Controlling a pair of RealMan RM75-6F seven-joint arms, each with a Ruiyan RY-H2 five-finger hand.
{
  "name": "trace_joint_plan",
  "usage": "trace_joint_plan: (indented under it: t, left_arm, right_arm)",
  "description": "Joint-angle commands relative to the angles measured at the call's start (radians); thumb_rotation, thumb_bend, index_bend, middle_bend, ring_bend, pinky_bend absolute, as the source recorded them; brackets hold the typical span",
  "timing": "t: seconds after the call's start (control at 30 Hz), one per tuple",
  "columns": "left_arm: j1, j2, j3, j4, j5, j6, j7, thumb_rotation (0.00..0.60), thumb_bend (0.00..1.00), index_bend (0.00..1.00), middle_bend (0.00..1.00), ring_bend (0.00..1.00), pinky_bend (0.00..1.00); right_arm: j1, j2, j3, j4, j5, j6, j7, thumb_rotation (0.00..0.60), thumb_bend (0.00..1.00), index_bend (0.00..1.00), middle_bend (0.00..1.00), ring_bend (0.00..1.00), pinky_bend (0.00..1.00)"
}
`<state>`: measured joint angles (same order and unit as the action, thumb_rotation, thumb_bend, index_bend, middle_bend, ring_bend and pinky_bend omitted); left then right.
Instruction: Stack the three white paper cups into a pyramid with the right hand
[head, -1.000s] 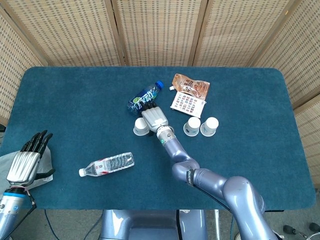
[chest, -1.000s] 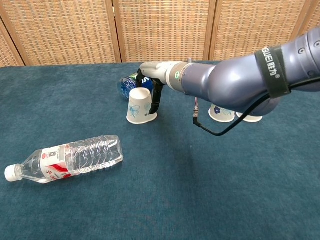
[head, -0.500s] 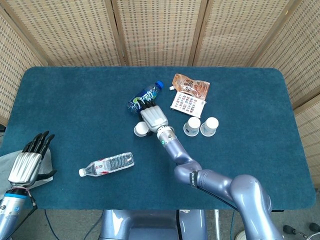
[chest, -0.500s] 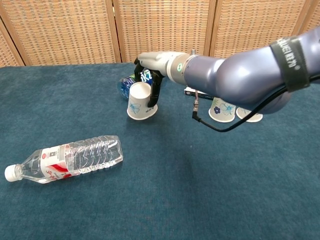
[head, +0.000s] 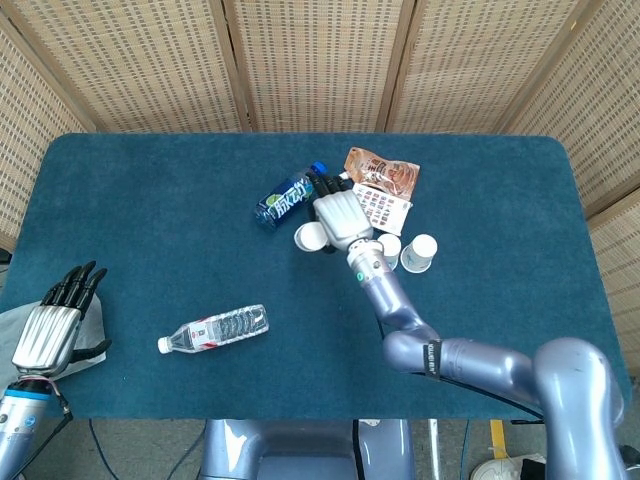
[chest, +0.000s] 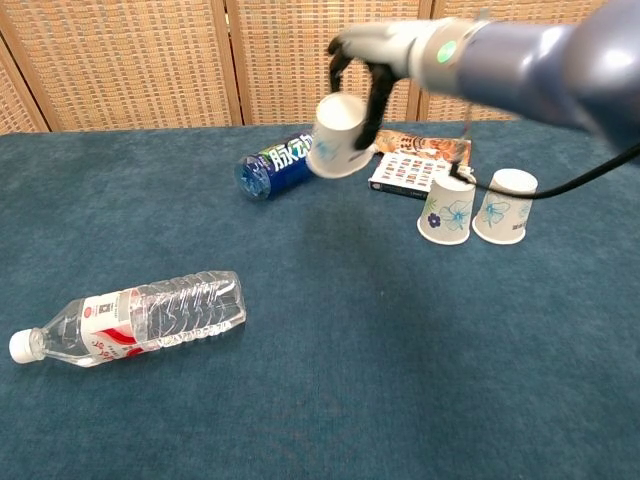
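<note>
My right hand (head: 338, 212) (chest: 378, 52) grips a white paper cup (head: 310, 237) (chest: 337, 135) and holds it in the air, tilted, left of the other two. Those two white cups with blue flower prints (chest: 446, 210) (chest: 504, 206) stand upside down, side by side on the blue table. In the head view the left one (head: 389, 246) is partly hidden by my forearm; the right one (head: 419, 253) shows fully. My left hand (head: 52, 320) hangs above the table's near left edge, fingers straight and apart, holding nothing.
A blue-labelled bottle (head: 288, 197) (chest: 274, 167) lies behind the lifted cup. A clear water bottle (head: 214, 329) (chest: 132, 318) lies at the near left. A printed card (head: 380, 205) (chest: 412, 171) and a brown pouch (head: 383, 172) lie behind the standing cups.
My right hand has lifted the cup off the table and carried it up and to the right, toward the two standing cups. The left hand has not moved.
</note>
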<state>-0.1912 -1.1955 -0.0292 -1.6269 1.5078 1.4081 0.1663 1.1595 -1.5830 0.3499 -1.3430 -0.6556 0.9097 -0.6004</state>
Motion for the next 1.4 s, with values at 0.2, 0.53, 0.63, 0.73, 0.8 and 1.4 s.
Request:
trace_joint_plan:
  t: [0.2,0.53,0.63,0.73,0.8,1.4]
  left_arm:
    - [0.004,0.0,0.012,-0.01,0.034,0.018,0.012,0.6,0.11,0.03,0.0,0.0,0.16]
    - [0.005,-0.01,0.03,-0.02,0.082,0.027,0.04,0.6,0.11,0.03,0.0,0.0,0.16]
    - [0.006,-0.011,0.03,-0.023,0.088,0.034,0.045,0.6,0.11,0.03,0.0,0.0,0.16]
    - [0.007,-0.012,0.03,-0.025,0.092,0.037,0.048,0.6,0.11,0.03,0.0,0.0,0.16]
    - [0.009,-0.012,0.03,-0.026,0.095,0.041,0.051,0.6,0.11,0.03,0.0,0.0,0.16]
    - [0.013,-0.02,0.022,-0.018,0.086,0.047,0.056,0.6,0.11,0.03,0.0,0.0,0.16]
  right_arm:
    - [-0.105,0.184,-0.03,-0.18,0.041,0.116,-0.05,0.6,0.17,0.53,0.01,0.0,0.15]
    - [-0.194,0.292,-0.084,-0.252,0.111,0.113,-0.029,0.6,0.17,0.53,0.01,0.0,0.15]
    - [-0.204,0.298,-0.086,-0.251,0.11,0.103,-0.008,0.6,0.17,0.53,0.01,0.0,0.15]
    - [-0.206,0.296,-0.089,-0.243,0.106,0.094,0.001,0.6,0.17,0.53,0.01,0.0,0.15]
    - [-0.207,0.294,-0.09,-0.237,0.108,0.085,0.008,0.6,0.17,0.53,0.01,0.0,0.15]
    - [-0.176,0.222,-0.113,-0.114,0.111,0.024,0.014,0.6,0.17,0.52,0.0,0.0,0.15]
